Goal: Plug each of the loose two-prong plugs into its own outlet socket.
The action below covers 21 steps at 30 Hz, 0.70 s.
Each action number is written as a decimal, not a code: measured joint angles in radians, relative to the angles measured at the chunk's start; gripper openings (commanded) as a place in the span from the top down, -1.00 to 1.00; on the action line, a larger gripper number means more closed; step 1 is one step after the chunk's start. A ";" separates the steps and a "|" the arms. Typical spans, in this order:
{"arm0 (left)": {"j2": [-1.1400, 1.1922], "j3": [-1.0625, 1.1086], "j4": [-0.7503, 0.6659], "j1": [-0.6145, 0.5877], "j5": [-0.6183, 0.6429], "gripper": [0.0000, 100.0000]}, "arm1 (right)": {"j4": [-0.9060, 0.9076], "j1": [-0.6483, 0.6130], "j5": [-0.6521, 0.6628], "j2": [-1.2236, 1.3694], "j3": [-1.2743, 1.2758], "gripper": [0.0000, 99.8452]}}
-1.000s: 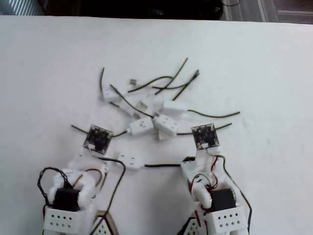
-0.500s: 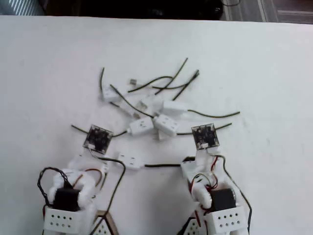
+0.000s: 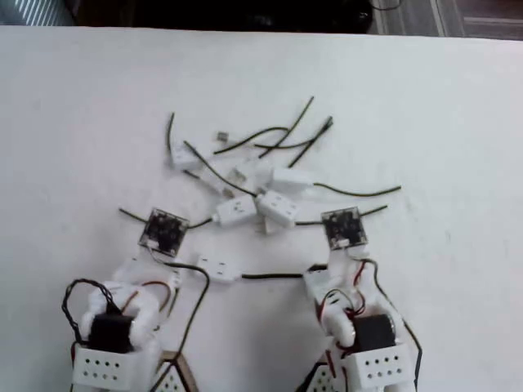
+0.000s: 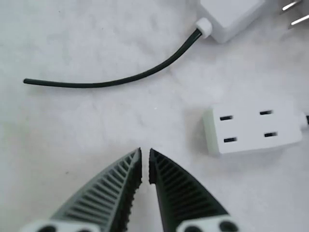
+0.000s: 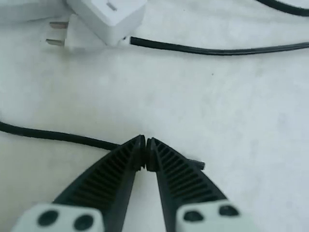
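Observation:
My left gripper is shut and holds nothing, low over the bare table. Just beside it lies a white outlet socket with its slots facing up. A white plug body with a black cord lies farther off. My right gripper is shut over a thin black cord, not gripping it. A white plug with two metal prongs lies ahead of it. In the high view several white plugs and sockets cluster mid-table, and one socket lies between the arms.
Loose black cords spread out behind the cluster. The left arm and right arm sit at the near edge. The white tabletop has free room on both sides and at the back.
The right arm's wrist has shifted very slightly to the right. The left arm and the plugs have not moved.

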 measured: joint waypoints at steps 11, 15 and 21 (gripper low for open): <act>0.000 -0.066 -0.008 -0.002 0.000 0.90 | -0.103 0.103 -0.135 0.017 -0.288 0.96; 0.000 -0.066 -0.023 -0.002 0.000 0.90 | -0.103 0.031 -0.212 0.140 -0.382 0.94; 0.000 -0.066 -0.031 -0.002 0.000 0.90 | -0.103 -0.023 -0.351 0.548 -0.585 0.54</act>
